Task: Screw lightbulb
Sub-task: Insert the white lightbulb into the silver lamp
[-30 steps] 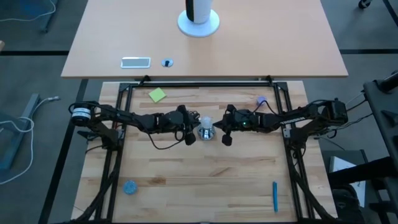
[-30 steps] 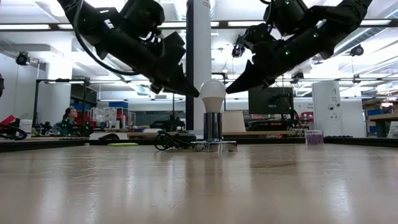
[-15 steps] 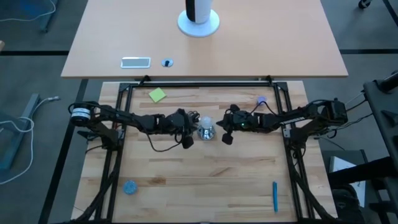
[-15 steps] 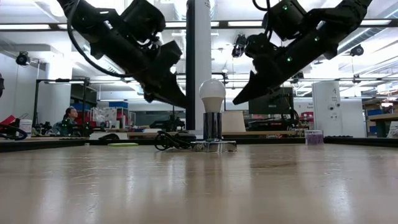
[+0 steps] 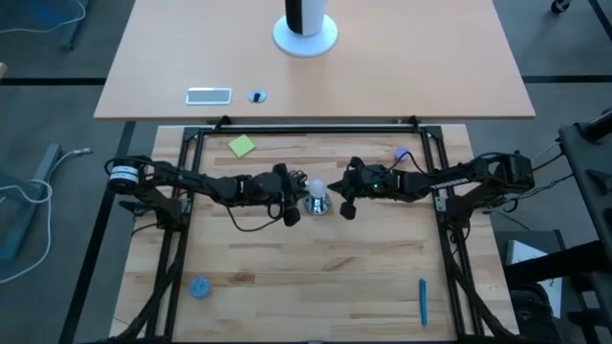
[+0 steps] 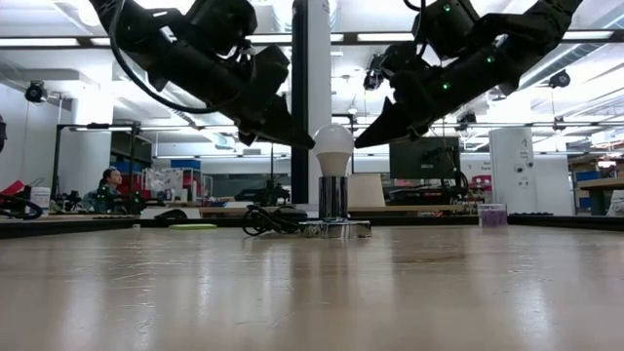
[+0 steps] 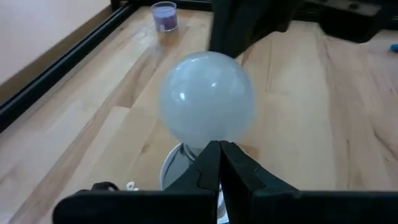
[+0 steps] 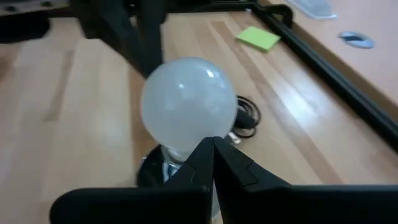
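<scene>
The frosted, round-topped bulb (image 6: 333, 144) stands upright in a shiny metal socket (image 6: 333, 200) mid-table, on a silver base with a coiled black cord (image 6: 268, 221) beside it. The left gripper (image 5: 293, 195) and right gripper (image 5: 339, 194) flank the bulb, their dark tips at its sides; whether they touch it is unclear. In each wrist view the fingers are pressed together, grasping nothing. The pale wooden table (image 5: 316, 268) has plank seams. A green note (image 5: 242, 145) lies farther back.
</scene>
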Controlling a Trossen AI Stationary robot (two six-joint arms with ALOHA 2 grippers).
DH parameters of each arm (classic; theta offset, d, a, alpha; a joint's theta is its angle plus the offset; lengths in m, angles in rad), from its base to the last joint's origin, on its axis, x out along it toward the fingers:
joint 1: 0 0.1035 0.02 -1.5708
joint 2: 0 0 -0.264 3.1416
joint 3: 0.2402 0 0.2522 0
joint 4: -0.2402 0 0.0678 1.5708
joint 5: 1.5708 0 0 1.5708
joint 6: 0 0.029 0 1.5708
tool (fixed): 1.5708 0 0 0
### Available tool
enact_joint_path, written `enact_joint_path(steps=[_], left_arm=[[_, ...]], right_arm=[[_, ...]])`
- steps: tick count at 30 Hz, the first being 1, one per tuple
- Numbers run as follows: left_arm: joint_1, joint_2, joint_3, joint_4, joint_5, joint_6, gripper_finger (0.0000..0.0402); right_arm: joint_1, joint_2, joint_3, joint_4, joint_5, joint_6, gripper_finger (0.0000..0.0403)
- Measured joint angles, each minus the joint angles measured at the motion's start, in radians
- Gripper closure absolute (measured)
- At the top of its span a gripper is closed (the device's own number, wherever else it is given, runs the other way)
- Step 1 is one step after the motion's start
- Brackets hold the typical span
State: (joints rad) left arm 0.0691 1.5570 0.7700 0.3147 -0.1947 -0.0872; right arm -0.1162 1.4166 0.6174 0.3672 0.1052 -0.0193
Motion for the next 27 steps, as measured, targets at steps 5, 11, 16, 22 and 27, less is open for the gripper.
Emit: enact_joint_path(steps=[5, 11, 16, 22, 27], left_arm=[[0.006, 0.0, -0.001, -0.003, -0.019, -0.002, 0.0401], [0.004, 0.0, -0.001, -0.061, -0.037, -0.054, 0.0401], [-0.01, 0.0, -0.001, -0.061, 0.03, -0.074, 0.0401], [-0.003, 0.002, 0.0, 0.005, 0.015, -0.027, 0.0401], [0.005, 0.002, 0.0, -0.002, -0.033, -0.023, 0.0401]], right_arm=[[0.003, 0.0, -0.001, -0.002, -0.059, 0.022, 0.0403], [0.008, 0.0, -0.001, -0.029, -0.062, 0.03, 0.0403], [0.006, 0.0, -0.001, -0.088, 0.053, 0.022, 0.0403], [0.0, 0.0, 0.0, -0.024, 0.072, -0.022, 0.0403], [0.0, 0.0, 0.008, -0.026, 0.0, -0.027, 0.0403]])
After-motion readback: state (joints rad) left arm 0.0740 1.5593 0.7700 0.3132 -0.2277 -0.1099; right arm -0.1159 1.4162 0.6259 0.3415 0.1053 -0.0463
